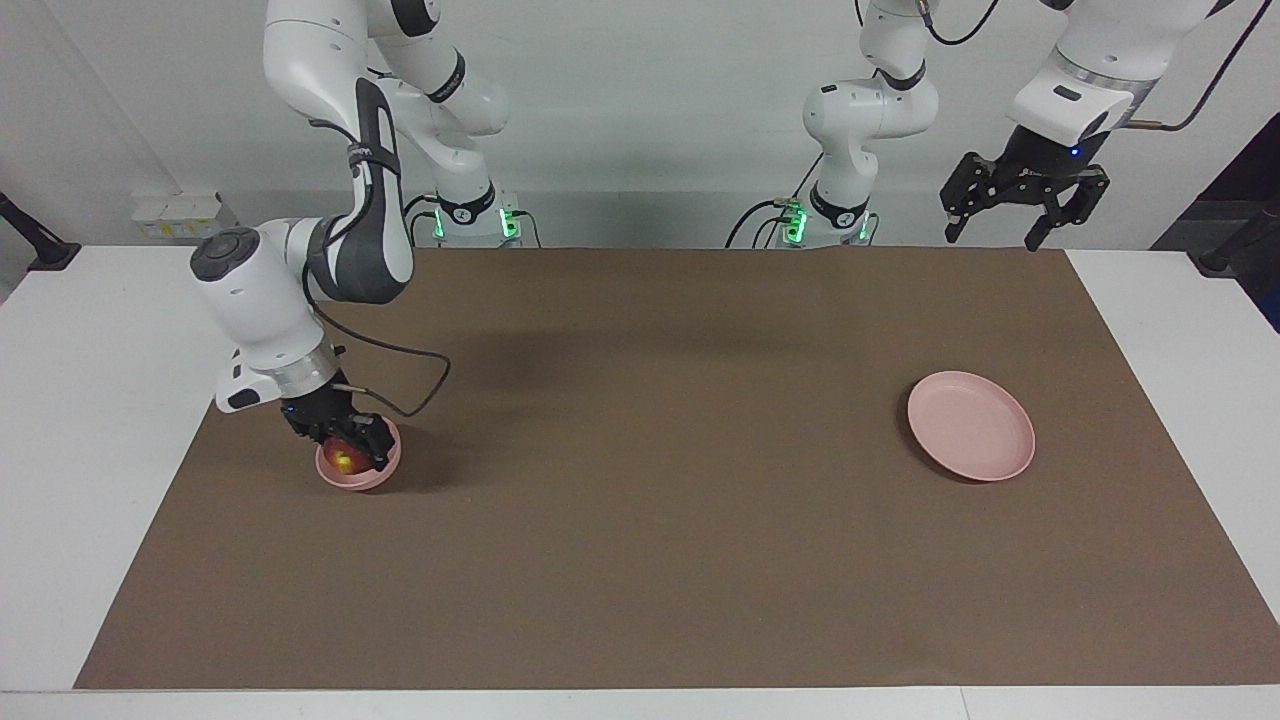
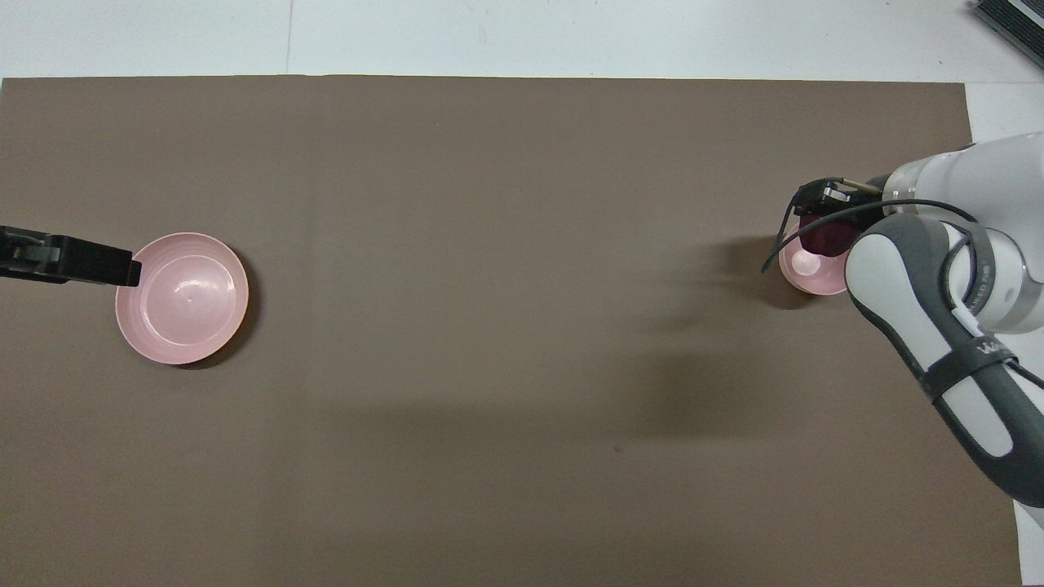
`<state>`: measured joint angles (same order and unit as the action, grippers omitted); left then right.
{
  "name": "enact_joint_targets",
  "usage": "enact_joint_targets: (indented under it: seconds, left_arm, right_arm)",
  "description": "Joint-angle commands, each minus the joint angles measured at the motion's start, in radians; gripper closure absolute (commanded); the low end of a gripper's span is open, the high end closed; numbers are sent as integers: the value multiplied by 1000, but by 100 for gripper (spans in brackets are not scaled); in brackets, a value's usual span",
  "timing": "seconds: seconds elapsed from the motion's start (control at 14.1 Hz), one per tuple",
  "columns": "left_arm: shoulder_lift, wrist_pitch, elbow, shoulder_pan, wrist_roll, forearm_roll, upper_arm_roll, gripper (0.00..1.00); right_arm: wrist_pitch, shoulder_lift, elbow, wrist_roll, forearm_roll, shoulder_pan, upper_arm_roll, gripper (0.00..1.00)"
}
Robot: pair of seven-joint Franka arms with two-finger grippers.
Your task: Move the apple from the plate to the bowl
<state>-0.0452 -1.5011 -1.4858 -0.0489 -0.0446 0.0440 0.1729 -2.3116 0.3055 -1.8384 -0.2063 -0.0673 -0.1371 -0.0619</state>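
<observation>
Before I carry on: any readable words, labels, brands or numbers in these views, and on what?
Grey strap on the right arm's forearm, overhead view: white lettering that starts "W"; the rest is too blurred to read.
Same strap, facing view: white lettering, too small to read.
The plate, the bowl, the apple and the brown mat: no text.

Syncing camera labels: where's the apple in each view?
Facing view: apple in the bowl, under the right gripper, toward the right arm's end.
Overhead view: apple at the bowl's rim nearest the gripper.
Shared landmark: the plate toward the left arm's end.
</observation>
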Motion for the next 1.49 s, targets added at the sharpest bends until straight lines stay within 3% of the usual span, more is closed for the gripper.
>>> enact_joint_targets:
  seconds: [0.0,0.21,0.28,0.43,0.71,1.07,1.28,1.42]
  left_arm:
    - [34,42,56,12,-17,-18,-39,0]
    - [53,73,98,95,-83,-18,-148,0]
    - [53,75,98,113,-83,-19,-158,0]
    - [53,76,98,130,-83,-19,-177,0]
    - [56,93,101,116,-83,-18,-181,0]
    - [48,107,96,116,-81,-26,-176,0]
    - [39,122,85,113,-81,-26,-176,0]
    - [38,137,85,115,-81,-44,-174,0]
  right_arm:
    - [-61,-9,-71,21,49,-13,-10,100]
    - [-146,1,-131,22,84,-19,-10,100]
    - [-149,3,-133,24,84,-24,-10,94]
    - [-147,9,-127,15,84,-27,-10,0]
    - [-79,7,-69,25,86,-21,-12,0]
    - [237,-26,93,128,106,-22,-12,0]
    - [423,-90,152,127,103,-13,-13,0]
    - [484,-149,154,113,103,-6,-22,0]
